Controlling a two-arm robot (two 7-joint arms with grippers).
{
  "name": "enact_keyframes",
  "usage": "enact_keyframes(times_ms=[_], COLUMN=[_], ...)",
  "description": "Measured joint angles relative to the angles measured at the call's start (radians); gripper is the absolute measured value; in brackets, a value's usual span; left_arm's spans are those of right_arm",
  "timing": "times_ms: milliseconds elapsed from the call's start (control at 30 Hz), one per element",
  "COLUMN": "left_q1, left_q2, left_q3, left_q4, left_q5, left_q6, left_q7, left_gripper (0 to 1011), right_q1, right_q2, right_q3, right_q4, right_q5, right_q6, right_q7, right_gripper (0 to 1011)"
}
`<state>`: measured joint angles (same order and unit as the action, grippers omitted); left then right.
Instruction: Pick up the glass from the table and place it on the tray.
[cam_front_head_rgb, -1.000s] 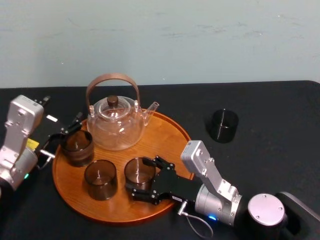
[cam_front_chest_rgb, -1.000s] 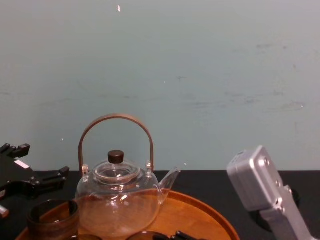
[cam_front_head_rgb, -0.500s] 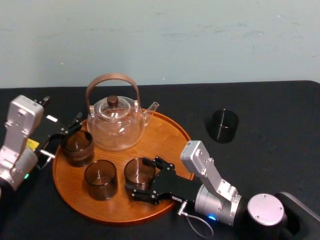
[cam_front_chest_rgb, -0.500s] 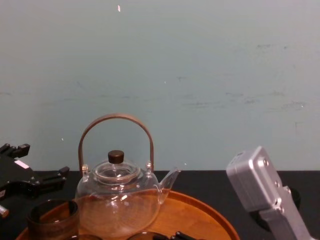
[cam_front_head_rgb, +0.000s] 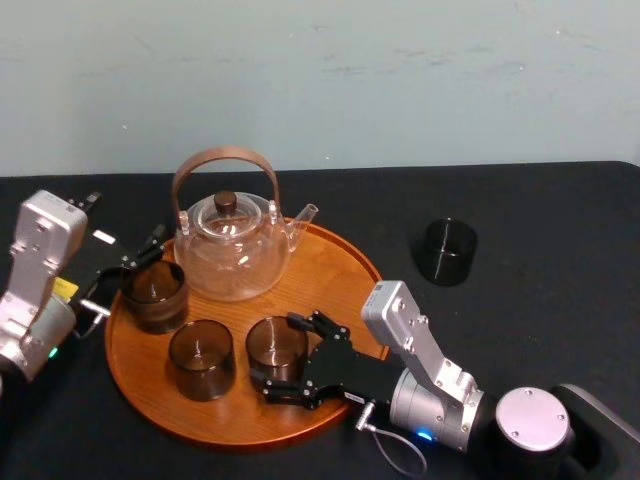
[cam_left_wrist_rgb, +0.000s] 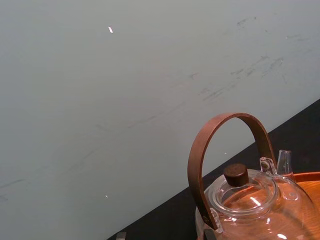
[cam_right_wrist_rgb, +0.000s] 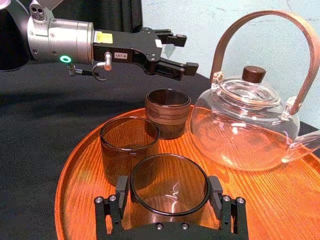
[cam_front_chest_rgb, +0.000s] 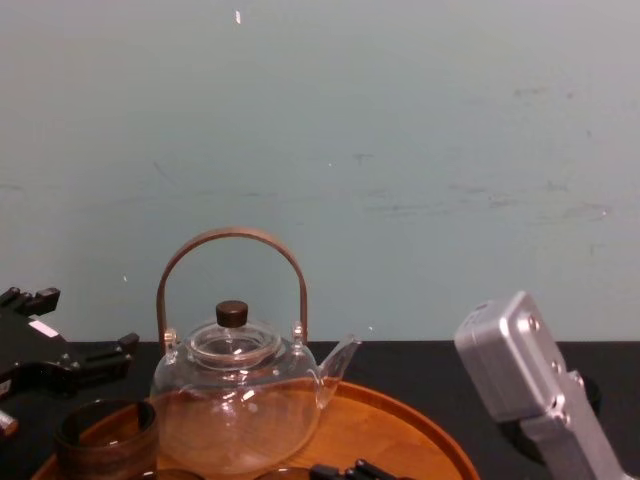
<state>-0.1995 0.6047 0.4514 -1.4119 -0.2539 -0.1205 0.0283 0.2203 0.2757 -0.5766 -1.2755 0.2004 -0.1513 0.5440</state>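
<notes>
Lower centre: right end effector (cam_front_head_rgb: 279, 353) stood open around a smoked glass (cam_front_head_rgb: 275, 338) sitting on the wooden tray (cam_front_head_rgb: 330, 270).

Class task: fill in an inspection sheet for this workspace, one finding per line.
Surface: black table, one dark glass standing right of the wooden tray.
Job's things: wooden tray holds back-left glass, front-left glass and front-right glass.
Clutter: glass teapot at the tray's back.
Grippers: right gripper open around front-right glass; left gripper open, close by back-left glass.
Cables: wire loop at the right wrist.
Surroundings: scuffed pale wall.
</notes>
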Motion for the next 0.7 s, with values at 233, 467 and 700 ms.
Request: enact_keyframes(times_ms=[233,467,700], left_q1=[0.000,0.000,0.000], left_q2=[0.000,0.000,0.000], left_q3=[0.000,0.000,0.000], left_q4=[0.000,0.000,0.000], left_q5=[0.000,0.000,0.000], left_q6=[0.000,0.000,0.000], left_q7=[0.000,0.000,0.000], left_gripper=[1002,1002,1001], right_q1=[-0.013,-0.046,-0.084], right_q2=[0.015,0.052,0.093], right_q3=[0.016,0.047,0.083], right_q4=[-0.033,-0.121,-0.205], right_q5=[0.011,0.021,0.044], right_q6=[-0.028,-0.062,-0.086], right_q7=[-0.002,-0.012,-0.014], right_gripper=[1002,1002,1002])
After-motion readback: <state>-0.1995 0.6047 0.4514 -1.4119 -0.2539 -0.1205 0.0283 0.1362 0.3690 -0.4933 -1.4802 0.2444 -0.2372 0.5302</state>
